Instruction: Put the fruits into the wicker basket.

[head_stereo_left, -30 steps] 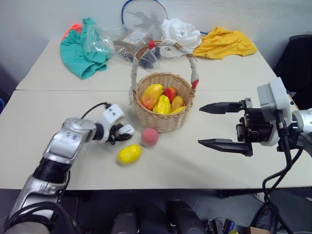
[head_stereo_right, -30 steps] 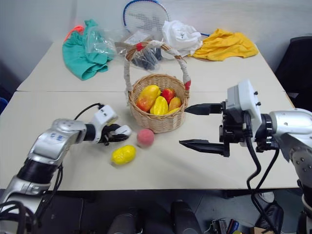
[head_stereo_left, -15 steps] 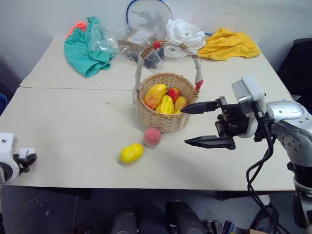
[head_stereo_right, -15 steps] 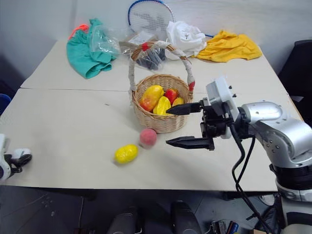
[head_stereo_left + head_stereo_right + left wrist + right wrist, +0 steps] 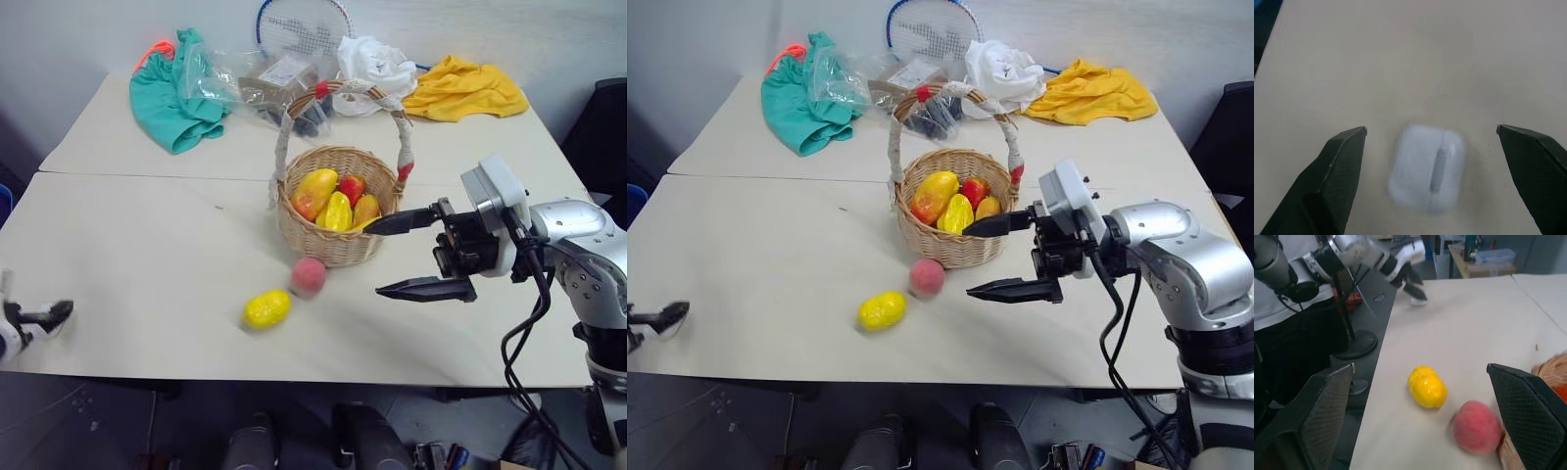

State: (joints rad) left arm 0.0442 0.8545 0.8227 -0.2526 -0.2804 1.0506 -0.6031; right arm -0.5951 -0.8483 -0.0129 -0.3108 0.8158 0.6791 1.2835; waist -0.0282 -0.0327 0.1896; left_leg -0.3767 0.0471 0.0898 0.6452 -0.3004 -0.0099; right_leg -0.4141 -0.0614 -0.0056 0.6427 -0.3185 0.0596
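We judge the step in hand to be setting down the small white case with the left tool; the peach [image 5: 926, 278] lies on the surface [image 5: 774, 245] just in front of the wicker basket [image 5: 955, 211], a little left of centre in the head view. The lemon [image 5: 882, 310] lies near it, lower and further left. The right tool [image 5: 1001, 258] hovers just right of the peach with its fingers spread wide and nothing between them. To pick up the peach later, we should bring it in low and level so the fingers straddle the peach, not the basket wall close behind it, then lift over the rim and clear of the arched handle.

The left tool [image 5: 1432, 171], at the far left edge of the frame, is released too, with a small white case [image 5: 1426, 168] lying between its fingers. That case is blurred, so we cannot make out its details. The basket already holds several fruits, partly hidden by its rim.
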